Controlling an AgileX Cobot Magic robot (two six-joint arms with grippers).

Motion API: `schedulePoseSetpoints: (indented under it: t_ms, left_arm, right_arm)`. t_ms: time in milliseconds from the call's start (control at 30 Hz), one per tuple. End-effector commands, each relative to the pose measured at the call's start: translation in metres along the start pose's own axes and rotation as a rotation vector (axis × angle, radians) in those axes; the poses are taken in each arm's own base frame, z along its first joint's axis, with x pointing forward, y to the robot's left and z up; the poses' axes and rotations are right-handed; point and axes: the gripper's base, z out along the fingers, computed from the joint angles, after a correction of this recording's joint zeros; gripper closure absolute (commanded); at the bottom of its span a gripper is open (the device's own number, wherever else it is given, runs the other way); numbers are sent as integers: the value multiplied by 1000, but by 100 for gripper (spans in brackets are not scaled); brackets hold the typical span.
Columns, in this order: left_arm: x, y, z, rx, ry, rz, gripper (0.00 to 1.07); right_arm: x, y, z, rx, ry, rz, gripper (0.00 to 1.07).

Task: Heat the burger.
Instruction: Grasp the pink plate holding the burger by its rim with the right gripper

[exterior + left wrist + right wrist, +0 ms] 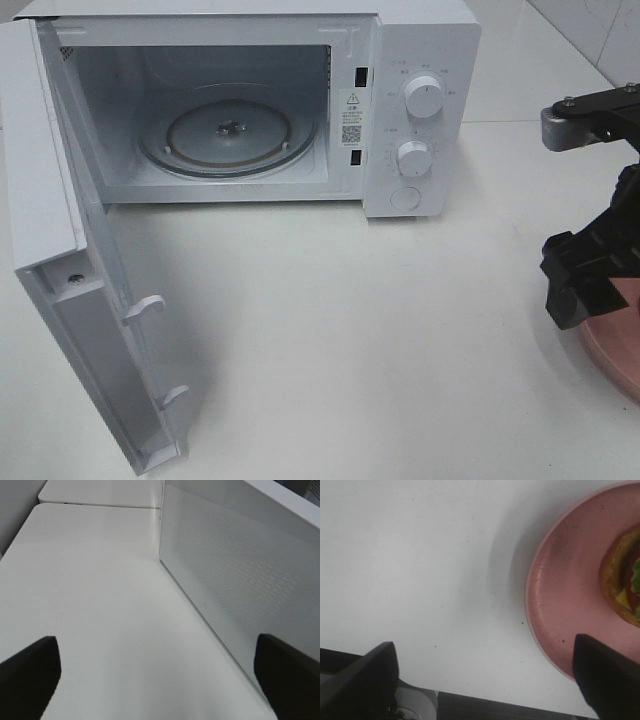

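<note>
The microwave [420,60] stands on the white tabletop [350,330] with its door [60,230] swung fully open on the side away from the control knobs [424,97]. The cavity is exposed and the glass turntable [230,135] inside carries no load. The burger [622,580] is outside the microwave, resting on the pink dish [560,600]. The dish sits on the tabletop beyond the knob side of the microwave and well apart from it. Only part of the burger is in view: bun, green lettuce, red and yellow filling. The right claw [482,650] hangs above the rim of the dish with its fingers [605,675] spread wide apart and nothing between them. The left claw [156,642] is beside the outer face of the microwave door, likewise spread wide and gripping nothing.
</note>
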Motion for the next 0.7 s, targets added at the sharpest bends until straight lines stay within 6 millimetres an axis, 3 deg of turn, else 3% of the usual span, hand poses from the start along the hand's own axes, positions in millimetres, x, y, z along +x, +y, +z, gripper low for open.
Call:
schedulePoseSetpoints:
  t_ms: [33, 300, 400, 700]
  left_arm:
    - [1, 0, -2, 8, -28, -6, 9]
    - [1, 0, -2, 8, -28, -6, 9]
    - [1, 0, -2, 8, -28, -6, 9]
    - [1, 0, -2, 8, -28, -6, 9]
  right_arm:
    - [1, -7, 0, 22, 7, 18, 11]
    - [-6, -34, 2, 69, -68, 94, 17]
    - [-7, -35, 3, 69, -74, 98, 18]
    - [-8, -31, 45, 62, -1, 68, 22]
